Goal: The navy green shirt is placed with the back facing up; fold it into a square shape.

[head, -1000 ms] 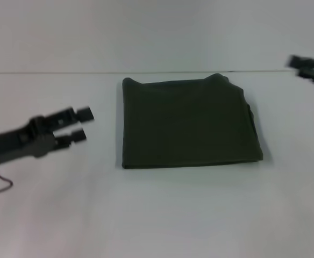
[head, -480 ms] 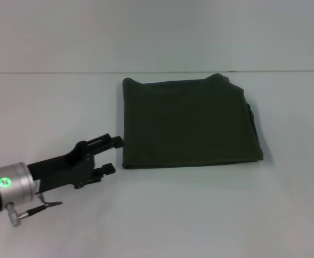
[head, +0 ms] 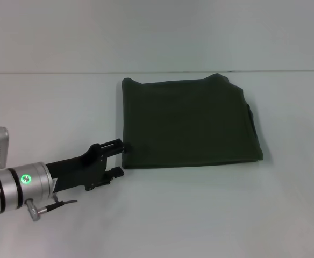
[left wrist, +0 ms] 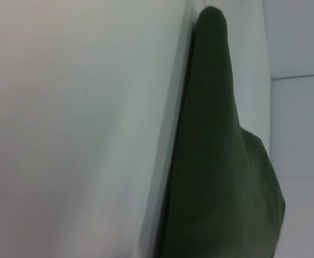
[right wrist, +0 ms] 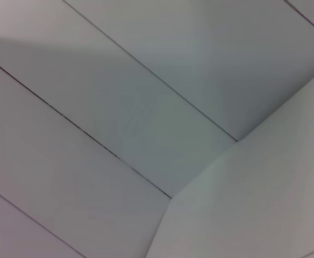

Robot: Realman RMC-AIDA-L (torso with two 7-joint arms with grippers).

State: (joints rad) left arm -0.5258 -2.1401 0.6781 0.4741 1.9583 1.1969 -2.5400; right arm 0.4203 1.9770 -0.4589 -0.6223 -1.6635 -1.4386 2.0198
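folded navy green shirt (head: 188, 122) just beside left gripper (head: 121, 158).

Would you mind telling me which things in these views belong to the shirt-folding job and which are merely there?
Part of the job:
- navy green shirt, lying folded in a near-square
- left gripper, fingers open at the shirt's near left corner

Merely there:
- white table under the shirt
- nothing else lies on it; the right gripper is out of view

The folded navy green shirt (left wrist: 221, 177) is seen edge-on, lying flat on the white desk (left wrist: 76, 129). A rounded corner of the cloth is shown at its far end, with pale wall panels behind.
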